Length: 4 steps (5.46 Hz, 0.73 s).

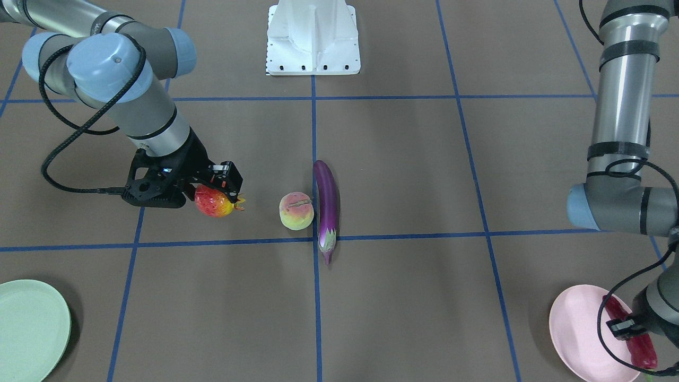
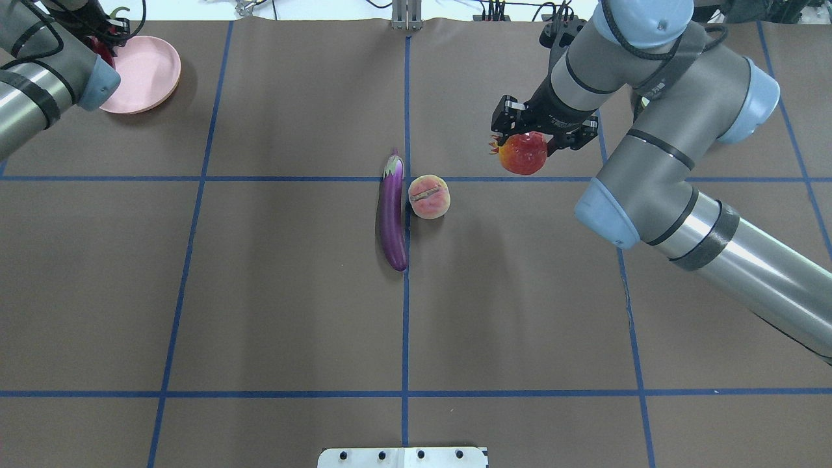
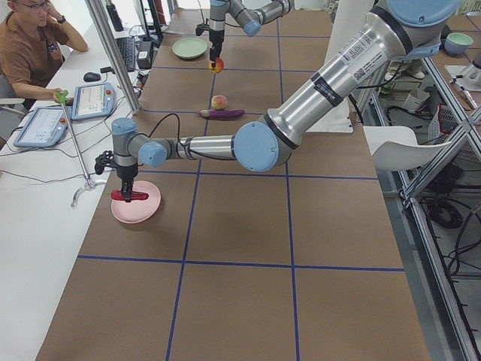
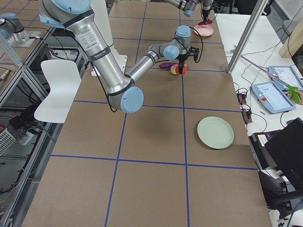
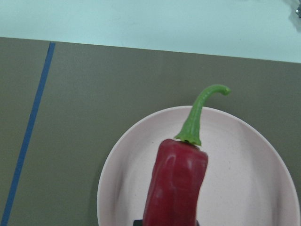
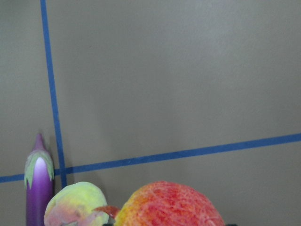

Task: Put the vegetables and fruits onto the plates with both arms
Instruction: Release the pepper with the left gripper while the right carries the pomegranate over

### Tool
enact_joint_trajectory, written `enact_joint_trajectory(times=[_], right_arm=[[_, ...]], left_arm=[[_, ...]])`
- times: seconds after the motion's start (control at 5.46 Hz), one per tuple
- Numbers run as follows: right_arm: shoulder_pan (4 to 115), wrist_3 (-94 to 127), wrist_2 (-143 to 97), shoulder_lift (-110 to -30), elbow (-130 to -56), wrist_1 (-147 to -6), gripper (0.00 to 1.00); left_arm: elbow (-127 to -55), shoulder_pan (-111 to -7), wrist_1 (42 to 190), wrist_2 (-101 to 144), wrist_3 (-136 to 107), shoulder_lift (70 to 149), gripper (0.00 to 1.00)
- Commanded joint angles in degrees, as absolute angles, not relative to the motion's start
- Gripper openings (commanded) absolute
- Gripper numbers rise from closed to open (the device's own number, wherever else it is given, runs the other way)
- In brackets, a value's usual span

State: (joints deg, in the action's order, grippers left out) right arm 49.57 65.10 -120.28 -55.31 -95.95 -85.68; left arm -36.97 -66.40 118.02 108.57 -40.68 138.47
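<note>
Brown surface [image 2: 292, 292]; mint plate [image 1: 26, 329] bare, well apart from the right end effector [image 2: 541, 133]; eggplant [image 2: 392, 214] and peach [image 2: 429, 197] central, just beside each other; right end effector clamped on the raised pomegranate [image 2: 522, 155]: carry level, lower to mid-plate before opening, lest it roll; left end effector [image 1: 626, 324] clamped on the chili [image 5: 176, 183] over the pink plate [image 5: 244, 155].

At mid-table the eggplant [image 2: 393, 218] lay along the centre tape line, with the peach [image 2: 429, 197] just beside it on the robot's right. Farther right, the pomegranate [image 2: 523, 153] hung clear of the table, held by the right gripper [image 2: 526, 143]. Far out on the robot's left the chili pepper [image 5: 176, 183] sat over the left-side plate [image 5: 244, 155], gripped by the left gripper [image 3: 129, 195] — contact with the plate unclear — while the right-side plate [image 4: 215, 132] lay at the opposite far corner.
</note>
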Motion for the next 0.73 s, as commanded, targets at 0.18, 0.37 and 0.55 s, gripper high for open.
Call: enact_joint_trajectory(times=[0.18, 0.37, 0.55], right_arm=[[55.09, 52.86, -119.89, -55.55, -92.39, -87.45, 0.0], [57.89, 48.12, -120.06, -55.55, -90.37, -87.45, 0.0], [61.4, 40.77, -120.15, -55.55, -86.87, -87.45, 0.0]], left_arm=[[-35.68, -63.64, 121.1, 103.9, -40.61, 138.61, 1.0], [-35.86, -64.24, 120.85, 104.23, -40.0, 138.78, 1.0], [-38.21, -65.55, 120.15, 107.37, -40.25, 139.91, 1.0]])
